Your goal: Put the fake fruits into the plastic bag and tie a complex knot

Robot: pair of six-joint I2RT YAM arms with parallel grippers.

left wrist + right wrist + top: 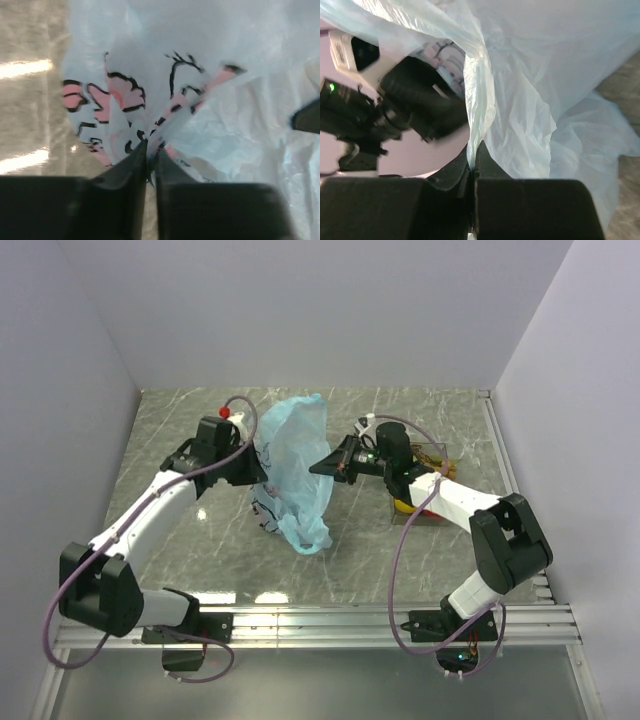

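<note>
Over the marble tabletop (pixel 420 560), left fingers (pixel 127 172) and right fingers (pixel 490 170) pinch tight on the plastic bag (pixel 295 455), at opposite edges.

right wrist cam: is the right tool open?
No, the right tool has its fingers pressed together on a fold of the light-blue bag.

High rear view over table (pixel 400 560), wrist views close-up (seemingly facing inward), sharing plastic bag (pixel 298 465)

Left gripper (pixel 150 152) pinched nearly closed; right gripper (pixel 472 167) clamped fully closed (both aimed inward, facing each other).
</note>
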